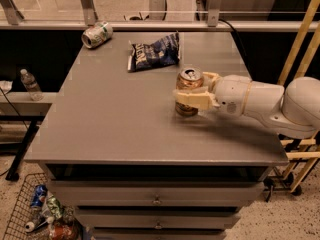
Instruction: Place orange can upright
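Note:
The orange can (188, 84) stands upright on the grey table (115, 114), right of the middle, its silver pull-tab top facing up. My gripper (192, 90) reaches in from the right on a white arm (260, 103). Its pale fingers (192, 98) sit on both sides of the can, one in front and one behind, opening away from its sides. The can's base rests on or just above the tabletop.
A pale green-and-white can (97, 34) lies on its side at the table's far left corner. A dark blue chip bag (152, 54) lies behind the orange can. A plastic bottle (30, 82) stands on a shelf at left. A wire basket (42, 215) of cans sits on the floor.

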Available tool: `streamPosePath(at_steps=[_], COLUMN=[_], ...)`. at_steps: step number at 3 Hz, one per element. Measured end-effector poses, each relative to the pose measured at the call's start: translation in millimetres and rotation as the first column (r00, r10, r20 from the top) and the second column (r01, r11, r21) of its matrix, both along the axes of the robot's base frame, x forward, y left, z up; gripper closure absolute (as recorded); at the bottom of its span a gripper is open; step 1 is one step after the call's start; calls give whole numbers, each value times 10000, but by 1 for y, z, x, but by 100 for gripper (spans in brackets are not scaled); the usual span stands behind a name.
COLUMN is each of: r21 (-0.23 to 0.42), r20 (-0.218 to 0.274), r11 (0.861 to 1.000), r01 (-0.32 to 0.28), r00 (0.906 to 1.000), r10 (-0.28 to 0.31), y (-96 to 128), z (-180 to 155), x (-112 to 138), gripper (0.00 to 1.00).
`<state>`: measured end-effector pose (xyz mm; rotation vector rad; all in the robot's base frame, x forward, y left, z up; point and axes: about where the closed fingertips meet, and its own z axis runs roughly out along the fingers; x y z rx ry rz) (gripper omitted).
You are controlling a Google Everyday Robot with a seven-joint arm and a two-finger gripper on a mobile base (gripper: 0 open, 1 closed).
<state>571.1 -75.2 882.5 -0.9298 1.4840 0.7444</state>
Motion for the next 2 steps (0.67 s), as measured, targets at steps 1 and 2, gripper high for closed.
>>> streamPosePath(at_steps=[1,2], r21=[0,0], r20=[6,10], r11=[10000,10000], r01=[-43,-80], r00=[10000,10000], r10=[43,80], y=[3,5], z=[0,1], x=[0,-1], gripper=[12,0])
